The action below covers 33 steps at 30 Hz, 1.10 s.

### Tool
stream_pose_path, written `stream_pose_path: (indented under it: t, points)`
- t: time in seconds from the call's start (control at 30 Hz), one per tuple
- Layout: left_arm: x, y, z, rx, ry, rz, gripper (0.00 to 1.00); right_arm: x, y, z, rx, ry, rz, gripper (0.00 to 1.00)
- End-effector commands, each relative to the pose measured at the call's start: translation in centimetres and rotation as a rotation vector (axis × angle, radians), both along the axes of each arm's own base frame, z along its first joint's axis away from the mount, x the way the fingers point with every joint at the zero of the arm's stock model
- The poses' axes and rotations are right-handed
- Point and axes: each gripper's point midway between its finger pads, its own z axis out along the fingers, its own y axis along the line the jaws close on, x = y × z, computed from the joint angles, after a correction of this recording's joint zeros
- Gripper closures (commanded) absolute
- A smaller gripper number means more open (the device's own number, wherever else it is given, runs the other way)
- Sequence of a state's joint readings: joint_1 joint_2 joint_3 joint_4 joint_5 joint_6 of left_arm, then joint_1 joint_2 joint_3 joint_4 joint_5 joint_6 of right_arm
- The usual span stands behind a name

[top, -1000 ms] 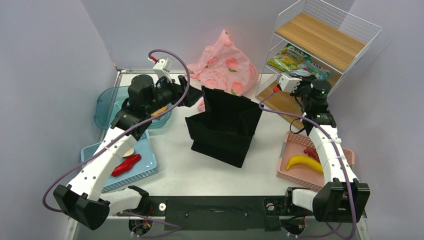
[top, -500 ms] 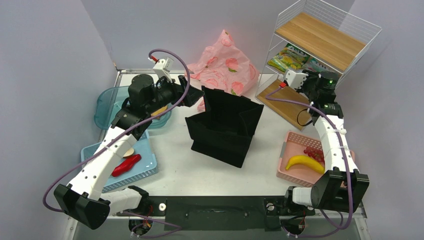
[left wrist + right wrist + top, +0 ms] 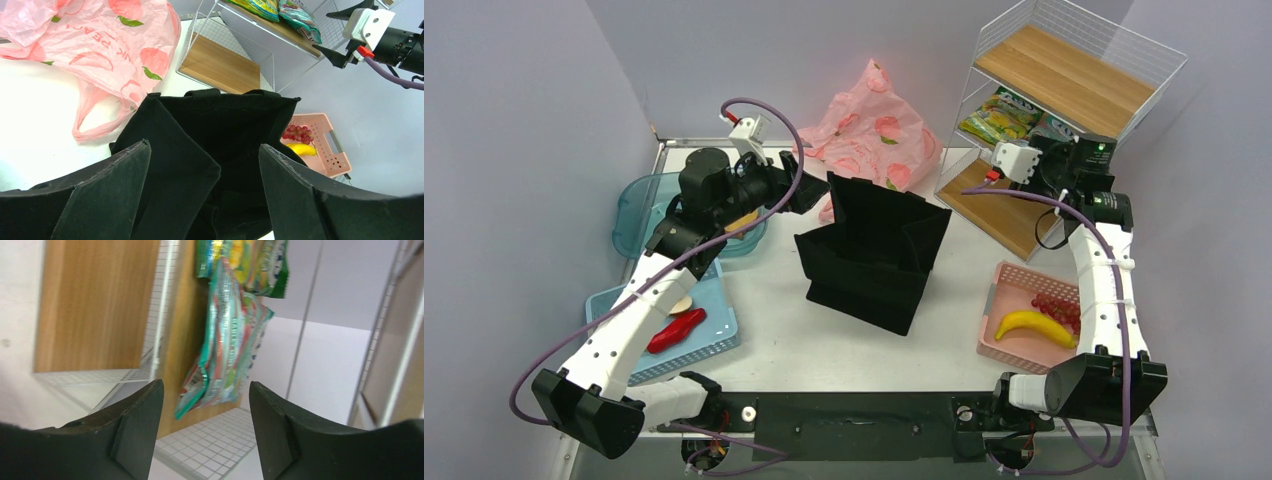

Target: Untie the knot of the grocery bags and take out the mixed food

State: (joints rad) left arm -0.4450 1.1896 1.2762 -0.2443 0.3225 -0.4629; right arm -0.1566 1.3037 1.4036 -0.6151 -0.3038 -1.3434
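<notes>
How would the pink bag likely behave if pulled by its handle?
Probably floppy: the pink bag is thin, crinkled film and its handle lies limp. Likely light, so it may slide along when tugged.

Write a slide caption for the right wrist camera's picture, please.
Open right gripper faces green foil snack packets lying on a wooden shelf of the wire rack.

There is one thin pink plastic bag with peach prints (image 3: pixel 871 128), one stiff black fabric tote (image 3: pixel 874 255) and one white wire rack with wooden shelves (image 3: pixel 1064 80). Two foil snack packets show, a green-yellow packet (image 3: pixel 252 6) and a teal packet (image 3: pixel 298 17). There are two slotted plastic baskets, a blue basket (image 3: pixel 720 318) and a pink basket (image 3: pixel 1014 350). There is one yellow banana (image 3: pixel 1029 325), one red grape cluster (image 3: pixel 1054 305) and one red chilli pepper (image 3: pixel 676 330).
</notes>
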Motion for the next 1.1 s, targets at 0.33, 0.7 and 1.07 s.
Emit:
stream_pose_path:
  t: [0.33, 0.7, 1.07]
  points:
    - [-1.1, 0.1, 2.2, 0.026, -0.103, -0.061, 0.22, -2.5, 2.6, -0.4, 0.105, 0.094, 0.087, 0.39]
    - [-1.2, -0.2, 1.1, 0.06, -0.112, -0.102, 0.22, -4.3, 9.1, 2.6, 0.329, 0.063, 0.15, 0.36]
    - [-0.3, 0.3, 0.8, 0.084, -0.121, -0.09, 0.22, -3.2, 13.6, 10.1, 0.722, -0.03, 0.154, 0.41]
